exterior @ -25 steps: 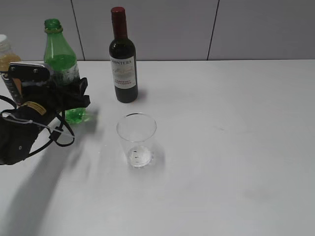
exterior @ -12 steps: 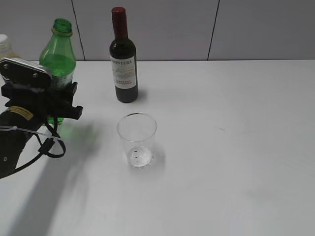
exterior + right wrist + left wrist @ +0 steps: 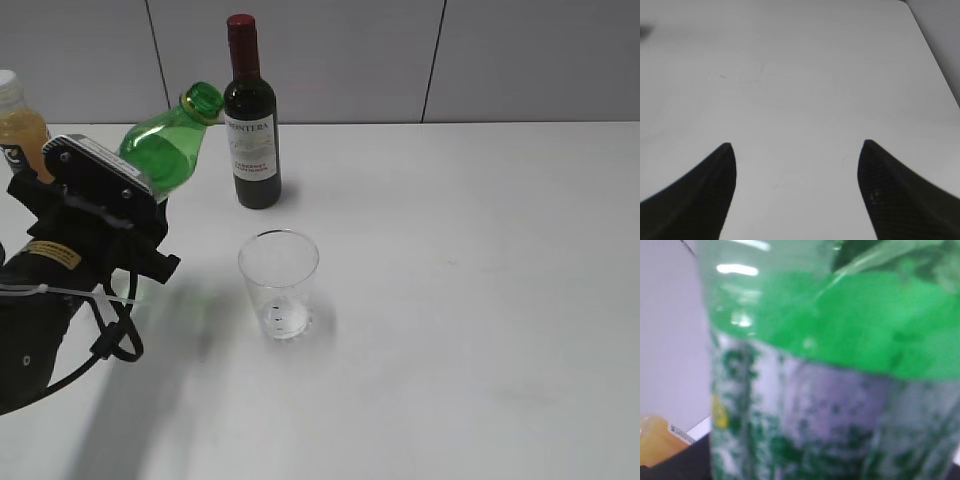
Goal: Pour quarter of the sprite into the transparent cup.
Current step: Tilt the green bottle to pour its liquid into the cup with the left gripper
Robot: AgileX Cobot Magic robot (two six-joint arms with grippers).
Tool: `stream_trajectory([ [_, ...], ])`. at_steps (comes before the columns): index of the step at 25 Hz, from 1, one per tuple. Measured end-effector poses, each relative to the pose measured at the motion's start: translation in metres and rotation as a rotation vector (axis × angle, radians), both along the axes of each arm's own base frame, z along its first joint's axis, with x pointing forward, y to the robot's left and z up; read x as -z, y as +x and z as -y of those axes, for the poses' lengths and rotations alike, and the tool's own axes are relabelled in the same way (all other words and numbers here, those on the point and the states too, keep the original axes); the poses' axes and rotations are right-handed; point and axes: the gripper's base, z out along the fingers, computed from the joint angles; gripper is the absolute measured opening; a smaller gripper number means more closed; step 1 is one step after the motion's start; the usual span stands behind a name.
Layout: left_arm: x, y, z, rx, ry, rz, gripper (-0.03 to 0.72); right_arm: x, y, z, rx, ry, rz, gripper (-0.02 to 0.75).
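The sprite [image 3: 168,150], a translucent green bottle with its cap off, is lifted off the table and tilted, its open mouth pointing up and right toward the wine bottle. My left gripper [image 3: 125,205] is shut on its lower body; in the left wrist view the bottle [image 3: 840,365] fills the frame and hides the fingers. The transparent cup [image 3: 278,284] stands upright on the white table, below and to the right of the bottle mouth. My right gripper [image 3: 796,170] is open and empty over bare table, and is not seen in the exterior view.
A dark wine bottle [image 3: 250,120] with a red cap stands behind the cup, close to the sprite's mouth. An orange juice bottle [image 3: 18,125] stands at the far left edge, also in the left wrist view [image 3: 660,445]. The table [image 3: 480,300] is white.
The left gripper has lifted the sprite off the table and tipped it from upright to leaning right, mouth toward the wine bottle. The cup has not moved.
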Motion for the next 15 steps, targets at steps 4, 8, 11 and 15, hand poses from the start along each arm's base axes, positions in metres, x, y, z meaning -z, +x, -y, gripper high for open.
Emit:
stream_trajectory([
  [4,0.0017,-0.0062,0.0053,0.009,0.107,-0.01,0.467,0.0,0.0,0.0,0.0,0.0,0.0,0.584],
  [8,0.002,-0.0088,0.0088,0.039,0.259,-0.007,0.466,0.0,0.0,0.0,0.0,0.0,0.0,0.584],
  [11,0.0025,-0.009,0.006,0.021,0.328,-0.015,0.466,0.0,0.0,0.0,0.0,0.0,0.0,0.584],
  [15,0.0035,-0.0098,0.0029,0.002,0.371,-0.028,0.466,0.0,0.0,0.0,0.0,0.0,0.0,0.584],
])
